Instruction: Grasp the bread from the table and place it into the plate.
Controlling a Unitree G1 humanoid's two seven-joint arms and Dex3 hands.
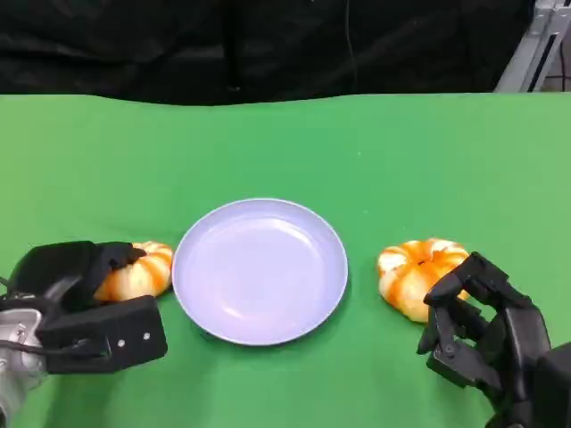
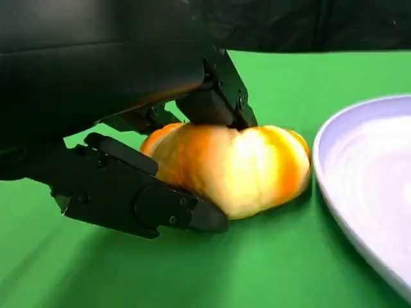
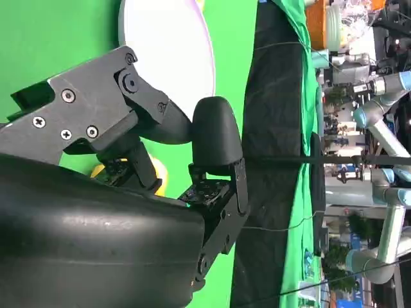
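Green counter (image 1: 428, 152) with a black backdrop behind it. Pale lavender plate (image 1: 260, 270) sits mid-counter, nothing in it. Left hand (image 1: 85, 303) at the plate's left side, fingers (image 2: 144, 202) wrapped on the left bread (image 1: 138, 272): one finger under its near side, another pressing on top. That bread rests on the counter just beside the plate rim, still outside it. Right hand (image 1: 486, 334) near the second bread (image 1: 417, 275) at the plate's right, fingers curled, close to the bread's near edge; can't tell whether it touches or grips it.
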